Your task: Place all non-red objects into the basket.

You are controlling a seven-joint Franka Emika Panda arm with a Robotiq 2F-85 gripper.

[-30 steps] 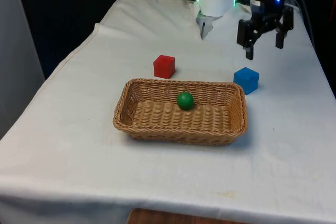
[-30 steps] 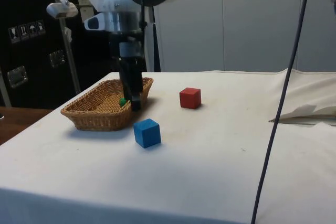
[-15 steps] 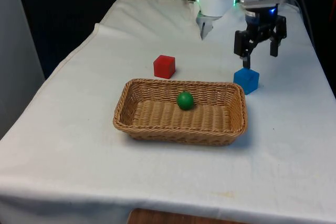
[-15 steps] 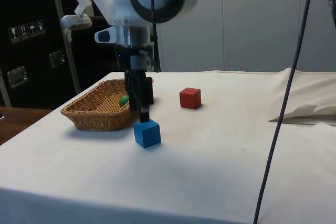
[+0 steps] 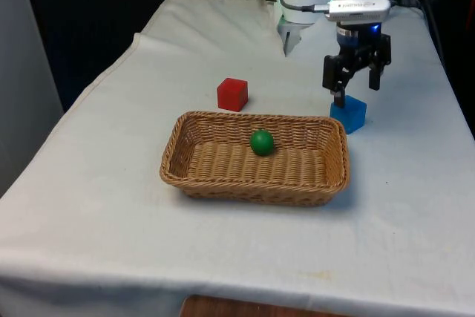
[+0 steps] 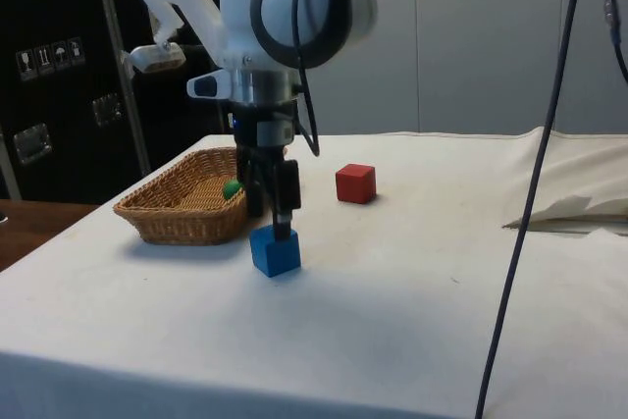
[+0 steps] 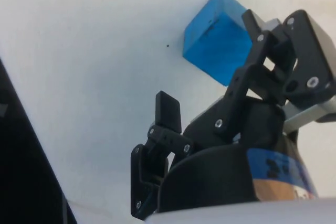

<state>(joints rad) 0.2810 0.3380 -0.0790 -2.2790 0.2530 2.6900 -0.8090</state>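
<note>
**Arm appearance, Franka unit**

Arm (image 6: 294,7): glossy white rounded shells, dark grey ring at one joint seam. A green light glows at its base. Black cable loops down beside the wrist. Gripper (image 5: 355,84): black, two angular fingers (image 7: 168,113) on linkages, silver screw heads on the links, blue band around the gripper body.

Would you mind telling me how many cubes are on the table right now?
2. The blue cube sits beside the basket, under the open gripper. The red cube stands alone beyond the basket's far rim.
</note>
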